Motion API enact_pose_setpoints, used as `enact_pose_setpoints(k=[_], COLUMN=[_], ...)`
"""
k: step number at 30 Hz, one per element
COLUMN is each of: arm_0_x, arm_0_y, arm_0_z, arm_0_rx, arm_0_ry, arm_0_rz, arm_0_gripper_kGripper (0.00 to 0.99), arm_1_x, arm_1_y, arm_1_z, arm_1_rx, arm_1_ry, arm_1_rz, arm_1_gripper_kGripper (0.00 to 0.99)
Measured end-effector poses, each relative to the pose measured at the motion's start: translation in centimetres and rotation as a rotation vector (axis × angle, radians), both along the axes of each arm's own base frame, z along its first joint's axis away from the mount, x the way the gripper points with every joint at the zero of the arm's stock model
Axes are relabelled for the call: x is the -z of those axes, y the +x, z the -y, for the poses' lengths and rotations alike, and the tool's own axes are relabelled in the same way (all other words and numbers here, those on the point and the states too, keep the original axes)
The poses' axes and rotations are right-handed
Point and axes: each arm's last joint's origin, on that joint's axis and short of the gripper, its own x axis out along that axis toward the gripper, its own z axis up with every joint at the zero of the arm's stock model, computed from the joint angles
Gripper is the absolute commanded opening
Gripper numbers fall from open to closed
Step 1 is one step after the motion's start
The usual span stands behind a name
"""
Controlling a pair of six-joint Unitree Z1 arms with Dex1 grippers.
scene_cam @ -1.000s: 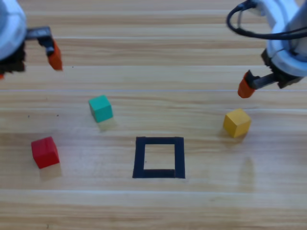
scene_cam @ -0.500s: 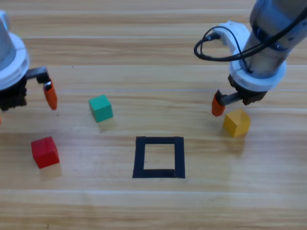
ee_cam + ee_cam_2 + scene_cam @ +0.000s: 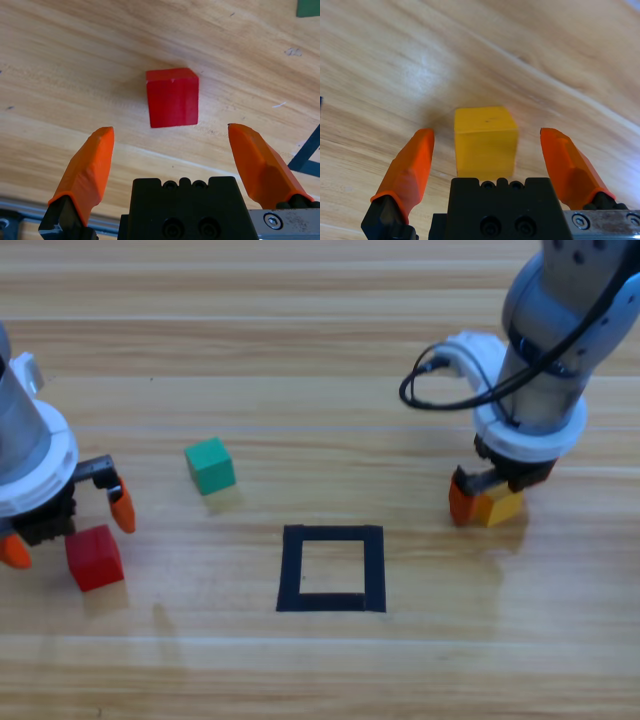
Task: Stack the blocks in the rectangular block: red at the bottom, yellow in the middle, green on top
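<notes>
With the taped square [image 3: 332, 569] still unfilled, red cube [image 3: 95, 557] well left and yellow cube [image 3: 495, 506] right of it are straddled by wide-spread left gripper [image 3: 68, 532] and right gripper [image 3: 490, 165], so an off-centre closure could knock either cube askew.

red cube [image 3: 95, 557], yellow cube [image 3: 497, 507], teal-green cube [image 3: 210, 465] (black tape outline [image 3: 332, 568])

The left arm comes in at the picture's left edge, its wrist pointing down at the table, and the left gripper [image 3: 68, 530] hangs low with its two orange jaws spread wide. The right arm reaches down from the top right corner, a black cable looping beside its wrist; the right gripper [image 3: 492, 162] is also low, jaws wide apart.
</notes>
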Motion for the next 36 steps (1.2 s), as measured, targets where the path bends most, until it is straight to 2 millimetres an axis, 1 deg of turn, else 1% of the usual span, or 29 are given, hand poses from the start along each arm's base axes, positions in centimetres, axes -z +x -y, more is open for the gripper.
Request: enact_pose_setpoints(k=[2,4,6,7,9,12,13,15,16,17,18,20,23,25,27,28,29,30,32,35,36], arm_0_x=[0.5,0.9,1.4,1.6,2.2,3.4,3.6,4.0,4.1,4.1,4.2,4.3,4.6,4.8,5.0,5.1,5.1,5.2,5.3,5.3,5.3], arm_0_y=[0.3,0.4,0.7,0.9,1.3,1.9,2.0,2.3,2.3,2.4,2.4,2.5,2.7,2.7,2.7,2.7,2.8,2.8,2.9,2.9,2.9], arm_0_z=[0.2,0.2,0.4,0.5,0.7,1.1,1.1,1.3,1.3,1.3,1.3,1.1,0.8,0.4,0.0,-0.1,-0.3,-0.3,-0.4,-0.5,-0.5], arm_0_rx=[0.006,0.009,0.009,0.009,0.009,0.009,0.009,0.009,0.009,0.008,0.007,0.004,0.011,0.008,0.010,0.011,0.012,0.013,0.018,0.033,0.046], arm_0_ry=[-0.005,-0.007,-0.006,-0.005,-0.007,0.003,0.004,0.005,0.005,0.005,0.007,0.010,0.018,0.021,0.027,0.030,0.032,0.034,0.038,0.043,0.045], arm_0_rz=[0.011,0.015,0.014,0.013,0.016,-0.001,-0.004,-0.004,-0.004,-0.004,-0.005,-0.009,-0.015,-0.019,-0.027,-0.030,-0.033,-0.036,-0.036,-0.036,-0.036], arm_0_gripper_kGripper=[0.971,0.971,0.971,0.968,0.960,0.959,0.959,0.942,0.931,0.916,0.904,0.874,0.819,0.769,0.710,0.646,0.565,0.468,0.278,0.095,0.074], arm_1_x=[0.8,0.8,0.9,0.9,0.9,1.0,1.0,1.0,1.0,1.0,1.0,0.9,0.7,0.3,-0.8,-1.6,-2.9,-4.3,-6.6,-8.8,-9.1], arm_1_y=[0.1,0.3,0.5,0.6,0.9,1.2,1.3,1.4,1.4,1.5,1.6,1.7,1.2,0.6,-0.3,-0.7,-1.4,-2.1,-3.2,-4.2,-4.4], arm_1_z=[-0.1,-0.1,0.1,0.2,0.5,0.7,0.7,0.9,1.0,1.1,1.1,1.4,1.8,2.3,3.0,3.4,3.9,4.5,5.2,6.0,6.1], arm_1_rx=[-0.005,-0.001,0.005,0.009,0.018,0.025,0.027,0.030,0.032,0.033,0.031,0.024,0.022,0.024,0.036,0.042,0.056,0.063,0.061,0.070,0.072], arm_1_ry=[0.004,0.022,0.039,0.042,0.045,0.053,0.057,0.063,0.068,0.076,0.081,0.082,0.076,0.073,0.077,0.081,0.095,0.114,0.148,0.187,0.193], arm_1_rz=[-0.039,-0.049,-0.066,-0.069,-0.067,-0.073,-0.076,-0.083,-0.087,-0.093,-0.096,-0.095,-0.103,-0.105,-0.097,-0.089,-0.072,-0.050,-0.014,0.025,0.033], arm_1_gripper_kGripper=[0.936,0.973,0.973,0.951,0.876,0.712,0.566,0.219,0.089,0.026,0.000,0.000,0.000,0.000,0.000,0.000,0.000,0.000,0.000,0.000,0.000])
